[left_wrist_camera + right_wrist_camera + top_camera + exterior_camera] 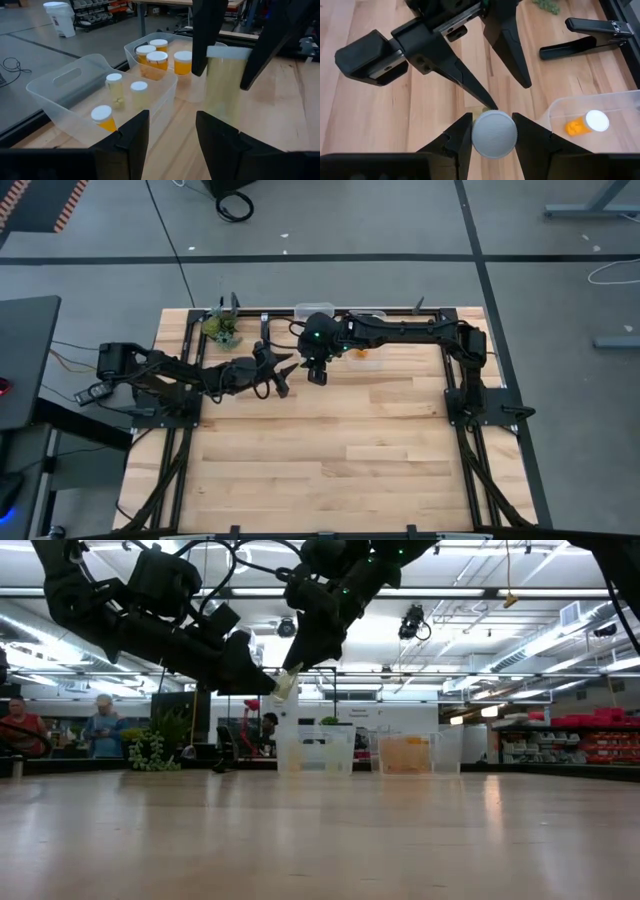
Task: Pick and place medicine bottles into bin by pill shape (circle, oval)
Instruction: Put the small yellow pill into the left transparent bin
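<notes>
Desk [330, 470], pale wood: the near half carries no item. Arms, two, meeting above the far half, left of the middle. Left gripper [172, 117], one: fingers apart, nothing between them, tips directed at the bottle the other arm carries and stopping close beside it. Right gripper [492, 117], one: fingers clamped on the sides of the held bottle [493, 135], raised clear of the desk top; white round cap, pale yellowish body. Bins, two, clear plastic, side by side along the far edge of the desk near its middle. Left bin [55, 95]: medicine bottles, three, white-capped; two upright with pale bodies [114, 89] and [139, 94], one tilted with an orange body [103, 118]. Right bin [131, 47]: medicine bottles, four, white-capped, amber-orange, all upright and close together, at [146, 52], [158, 44], [157, 60] and [183, 61]. Medicine bottles in total: eight, seven binned and one in the right gripper. Green plant sprig [222, 330], one, by the far edge toward the far-left corner. Black clamp [590, 32], one, lying on the desk near the left bin.
</notes>
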Controlling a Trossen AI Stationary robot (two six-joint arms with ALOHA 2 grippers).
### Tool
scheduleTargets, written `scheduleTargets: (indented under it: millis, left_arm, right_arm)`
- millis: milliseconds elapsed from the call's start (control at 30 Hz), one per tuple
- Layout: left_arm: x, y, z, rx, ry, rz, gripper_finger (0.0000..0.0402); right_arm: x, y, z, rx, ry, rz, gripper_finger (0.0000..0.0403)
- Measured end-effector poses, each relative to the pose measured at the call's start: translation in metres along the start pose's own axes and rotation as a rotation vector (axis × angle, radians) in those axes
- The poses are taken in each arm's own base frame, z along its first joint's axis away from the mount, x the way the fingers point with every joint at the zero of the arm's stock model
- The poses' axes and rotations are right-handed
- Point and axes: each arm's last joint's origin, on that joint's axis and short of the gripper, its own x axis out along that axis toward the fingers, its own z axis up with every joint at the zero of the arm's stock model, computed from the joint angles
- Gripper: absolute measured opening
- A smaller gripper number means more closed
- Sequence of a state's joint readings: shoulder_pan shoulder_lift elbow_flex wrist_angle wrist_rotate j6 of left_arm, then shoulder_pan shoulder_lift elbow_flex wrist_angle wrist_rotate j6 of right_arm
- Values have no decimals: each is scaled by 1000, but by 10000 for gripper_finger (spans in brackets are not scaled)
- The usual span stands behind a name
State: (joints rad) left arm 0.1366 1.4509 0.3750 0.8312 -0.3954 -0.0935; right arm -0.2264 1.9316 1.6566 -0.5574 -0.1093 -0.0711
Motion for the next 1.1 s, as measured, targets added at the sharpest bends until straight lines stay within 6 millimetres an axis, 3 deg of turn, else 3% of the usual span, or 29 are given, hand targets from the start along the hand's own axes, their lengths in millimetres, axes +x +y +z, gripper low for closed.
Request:
scheduleTargets:
  millis: [467, 767, 1100]
  left_arm:
    - [-6, 5, 3, 37, 47, 7, 172]
    - [-13, -3, -4, 8, 153, -130, 172]
    - [-14, -5, -8, 40, 187, -139, 172]
  right_arm:
    - [-2, -11, -6, -4, 56, -67, 139]
    - [-7, -62, -13, 30, 68, -192, 139]
    - [-18, -107, -14, 50, -8, -273, 139]
